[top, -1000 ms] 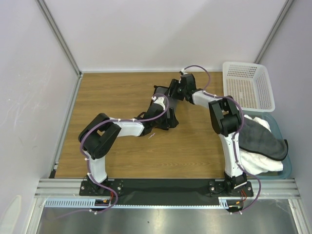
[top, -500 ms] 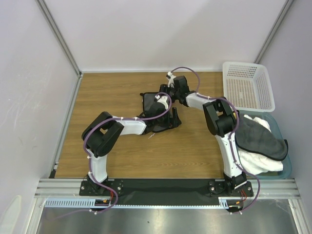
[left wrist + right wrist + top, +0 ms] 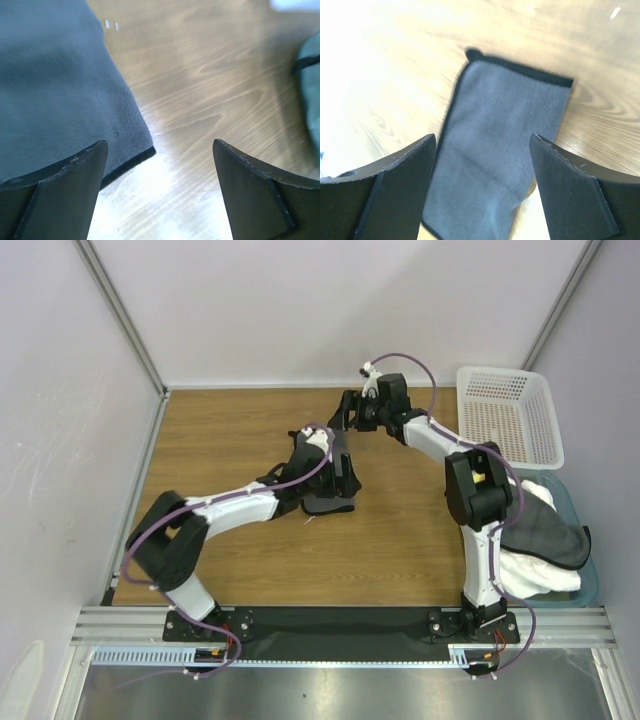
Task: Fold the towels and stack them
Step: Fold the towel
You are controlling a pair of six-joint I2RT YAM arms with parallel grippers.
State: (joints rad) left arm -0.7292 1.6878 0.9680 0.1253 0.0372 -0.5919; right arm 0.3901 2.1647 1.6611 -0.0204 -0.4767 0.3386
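1. Left claw (image 3: 159,150) stands spread wide and pinches nothing: one finger hangs over a corner of the grey towel (image 3: 55,90), the other over bare worktop (image 3: 210,85).
2. Right claw (image 3: 482,142) is spread as well, with nothing caught between its fingers. Below it we see that towel lying flat and dark-edged, with a small tab (image 3: 471,52) at one far corner.
3. From above, the towel lies near the middle of the worktop. The left arm (image 3: 240,508) hides most of it, so we see only its near edge, far left corner and part of its right side.
4. There the right claw sits just beyond the towel, its jaws open.
5. At the right edge a teal bin (image 3: 592,580) holds a dark towel (image 3: 545,525) draped over a white towel (image 3: 545,578). The right arm (image 3: 480,500) cuts off their left side, and the white one shows only in patches.
6. Behind the bin stands a white basket (image 3: 500,371) with perforated walls.
7. Small white specks (image 3: 111,24) on the worktop are too small for us to tell what they are.
8. A teal shape (image 3: 311,105) at the right edge of the left wrist view is blurred and cut off; we cannot name it.
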